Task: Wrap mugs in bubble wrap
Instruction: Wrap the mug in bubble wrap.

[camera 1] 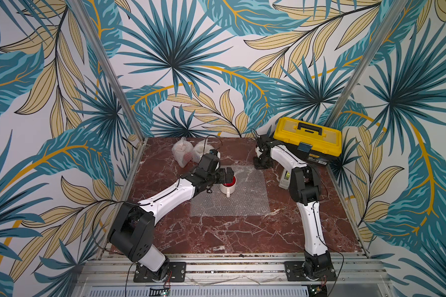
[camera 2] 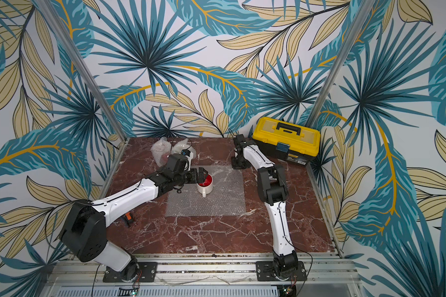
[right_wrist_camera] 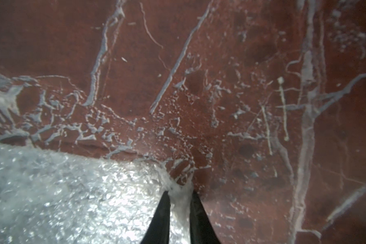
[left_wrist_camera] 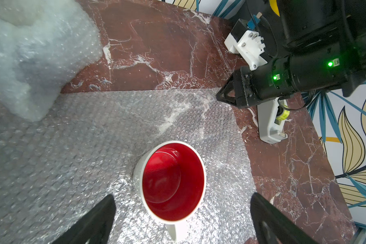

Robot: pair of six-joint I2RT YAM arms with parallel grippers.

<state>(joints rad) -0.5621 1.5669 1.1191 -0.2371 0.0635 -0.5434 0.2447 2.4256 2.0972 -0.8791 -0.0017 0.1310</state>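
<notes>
The white mug (camera 1: 227, 190), red inside, stands upright on the flat bubble wrap (camera 1: 242, 203), toward its 11 o'clock. Over it hovers the left gripper (left_wrist_camera: 182, 196), jaws spread wide either side and clear of it. At the mug's 2 o'clock, the right gripper (right_wrist_camera: 180, 193) is closing on the sheet's corner.

Yellow toolbox (camera 1: 308, 137) in back corner, grey tape dispenser (left_wrist_camera: 272, 124) near it — red marble tabletop (camera 1: 216, 236)
</notes>
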